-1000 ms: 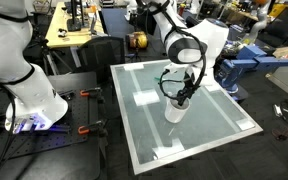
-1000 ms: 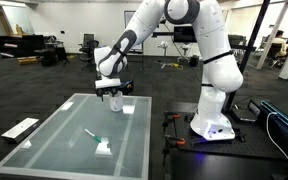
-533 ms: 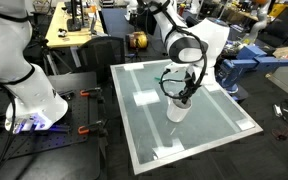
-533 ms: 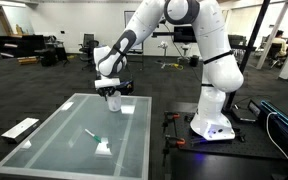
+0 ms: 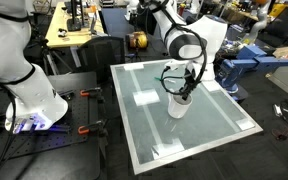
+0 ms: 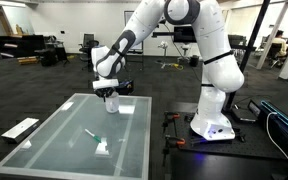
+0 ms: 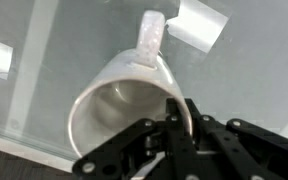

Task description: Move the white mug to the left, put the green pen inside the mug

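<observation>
Exterior view: white mug (image 5: 177, 107), upright over the middle of the glass surface (image 5: 144, 135), directly beneath the pincer (image 5: 183, 94).

Exterior view: pincer (image 6: 110, 93) on the mug's rim. Green pen (image 6: 89, 133) lies flat, well apart from it, near a white tape patch (image 6: 104, 148).

Wrist view: pincer (image 7: 182, 118) clamped across the mug's wall, one finger inside. Handle (image 7: 150, 35) about a quarter turn round the rim from the pincer.

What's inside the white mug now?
Empty: the wrist view shows the white mug bare inside; the green pen lies on the table in an exterior view.
</observation>
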`<state>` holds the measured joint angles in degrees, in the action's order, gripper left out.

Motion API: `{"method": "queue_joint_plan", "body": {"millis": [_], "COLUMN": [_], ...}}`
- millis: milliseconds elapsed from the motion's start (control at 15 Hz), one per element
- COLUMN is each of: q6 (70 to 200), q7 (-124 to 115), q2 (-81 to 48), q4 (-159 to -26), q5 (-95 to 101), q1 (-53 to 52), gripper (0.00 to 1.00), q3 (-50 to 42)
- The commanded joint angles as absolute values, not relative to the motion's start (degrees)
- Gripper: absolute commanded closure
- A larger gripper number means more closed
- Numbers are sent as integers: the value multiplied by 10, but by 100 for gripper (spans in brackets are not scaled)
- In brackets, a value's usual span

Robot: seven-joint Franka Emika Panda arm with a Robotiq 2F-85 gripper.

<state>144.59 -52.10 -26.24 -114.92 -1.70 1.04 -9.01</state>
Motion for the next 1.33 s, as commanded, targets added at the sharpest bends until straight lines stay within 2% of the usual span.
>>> {"method": "queue_joint_plan", "body": {"millis": [0, 600, 1267], "q6": [1437, 1413, 1330], "q7": [-538, -549, -566], "q2": [-269, -306, -358], "q4": [-1124, -1048, -941], "q5": [-8, 12, 17], "q1": [-18, -73, -107], "gripper": [97, 97, 97], "q3": [-99, -98, -88]}}
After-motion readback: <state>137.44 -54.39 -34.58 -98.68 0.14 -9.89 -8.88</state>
